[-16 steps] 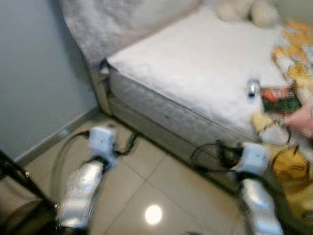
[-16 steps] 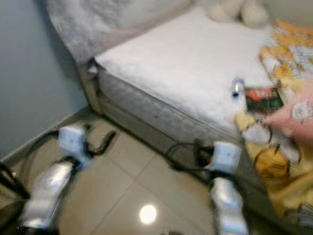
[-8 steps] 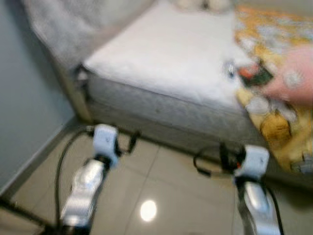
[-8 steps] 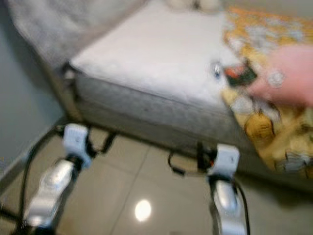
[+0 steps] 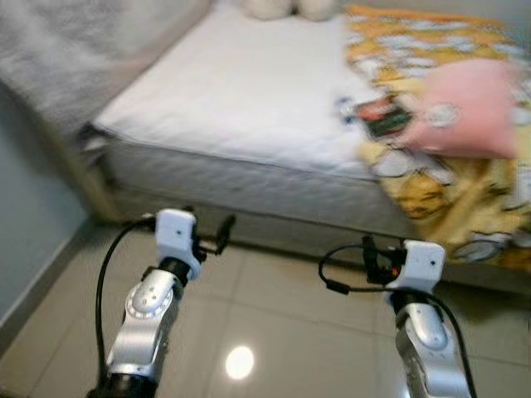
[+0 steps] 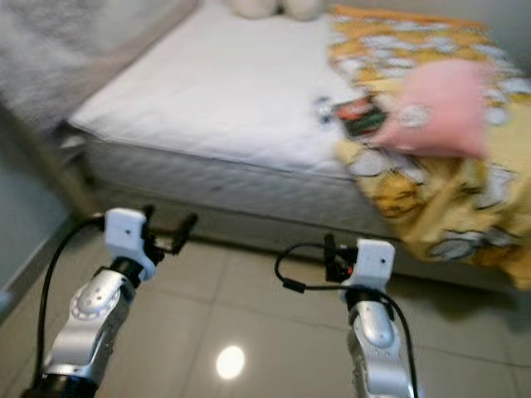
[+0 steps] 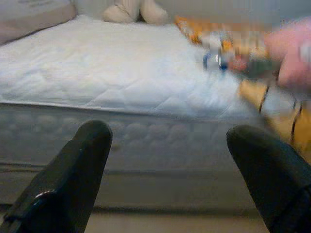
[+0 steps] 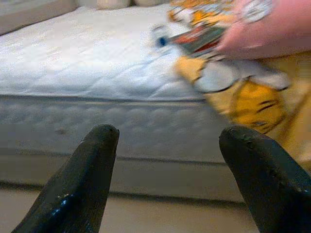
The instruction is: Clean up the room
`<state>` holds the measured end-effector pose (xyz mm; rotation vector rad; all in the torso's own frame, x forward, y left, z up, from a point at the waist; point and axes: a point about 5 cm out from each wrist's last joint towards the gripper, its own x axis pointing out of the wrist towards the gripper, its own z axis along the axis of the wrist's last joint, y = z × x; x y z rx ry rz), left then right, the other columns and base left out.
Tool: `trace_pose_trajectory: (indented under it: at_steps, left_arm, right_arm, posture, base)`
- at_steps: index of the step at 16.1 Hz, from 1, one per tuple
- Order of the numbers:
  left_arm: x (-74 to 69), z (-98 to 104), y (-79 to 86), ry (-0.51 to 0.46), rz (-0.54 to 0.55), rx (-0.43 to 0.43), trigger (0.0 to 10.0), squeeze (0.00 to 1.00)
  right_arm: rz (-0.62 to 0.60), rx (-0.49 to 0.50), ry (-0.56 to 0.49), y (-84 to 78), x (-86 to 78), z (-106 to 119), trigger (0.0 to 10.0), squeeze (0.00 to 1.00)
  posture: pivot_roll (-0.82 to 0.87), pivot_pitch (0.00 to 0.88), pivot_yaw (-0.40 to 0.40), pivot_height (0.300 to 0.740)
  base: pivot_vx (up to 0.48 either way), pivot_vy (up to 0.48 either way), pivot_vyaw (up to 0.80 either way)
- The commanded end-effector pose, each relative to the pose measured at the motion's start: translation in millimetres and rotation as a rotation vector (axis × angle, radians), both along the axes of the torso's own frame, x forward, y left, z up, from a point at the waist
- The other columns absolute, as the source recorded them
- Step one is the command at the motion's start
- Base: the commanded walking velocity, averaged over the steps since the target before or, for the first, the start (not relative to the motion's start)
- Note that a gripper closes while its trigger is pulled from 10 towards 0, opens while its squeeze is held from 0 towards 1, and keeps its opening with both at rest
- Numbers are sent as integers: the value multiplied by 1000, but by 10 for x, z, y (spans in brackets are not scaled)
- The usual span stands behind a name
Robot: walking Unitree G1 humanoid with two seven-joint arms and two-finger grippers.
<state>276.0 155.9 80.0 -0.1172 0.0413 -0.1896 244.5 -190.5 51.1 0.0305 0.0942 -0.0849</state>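
A bed with a bare white mattress (image 5: 232,91) lies ahead of me. On its right half lie a yellow patterned blanket (image 5: 431,186) and a pink pillow (image 5: 465,108). A small bottle (image 5: 345,108) and a dark green and red packet (image 5: 382,120) rest on the mattress by the blanket's edge. My left gripper (image 7: 170,165) is open and empty, held over the floor short of the bed side. My right gripper (image 8: 167,165) is also open and empty, facing the bed side below the packet (image 8: 199,36).
A cream plush toy (image 5: 282,7) sits at the far end of the bed. A grey fleece cover (image 5: 58,50) hangs at the left, with a grey wall (image 5: 25,191) below it. Beige floor tiles (image 5: 274,332) spread between me and the bed.
The whole view has swung to the right, so the bed now lies square ahead and the blanket and pillow show more fully. Both arms have moved along with the view.
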Motion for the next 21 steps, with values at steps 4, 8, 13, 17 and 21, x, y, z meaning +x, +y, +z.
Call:
trace_pose_trajectory:
  at_steps: [4, 8, 13, 17, 21]
  left_arm:
    - [-29, 76, 148, -46, 66, 50, 10000, 0]
    - [31, 118, 58, -69, -2, 97, 10000, 0]
    - [57, 131, 31, -72, -17, 92, 10000, 0]
    - [68, 117, 56, -58, 22, 95, 10000, 0]
    - [75, 106, 100, -47, 62, 82, 10000, 0]
  right_arm:
    - [-137, 50, -103, -254, 16, 192, 10000, 0]
    - [-27, -13, -46, -95, 67, 117, 10000, 0]
    - [-15, -22, -23, -66, 88, 91, 10000, 0]
    - [-3, -32, -19, -61, 89, 86, 10000, 0]
    - [24, -34, -7, -25, 106, 77, 10000, 0]
  posture:
    - [-109, 0, 30, 740]
    - [-103, 0, 27, 740]
    - [-110, 0, 41, 740]
    - [-112, 0, 46, 740]
    - [-107, 0, 41, 740]
  base:
    - [276, 0, 0]
    - [79, 0, 0]
    - [442, 0, -456]
    - [466, 0, 0]
    - [460, 0, 0]
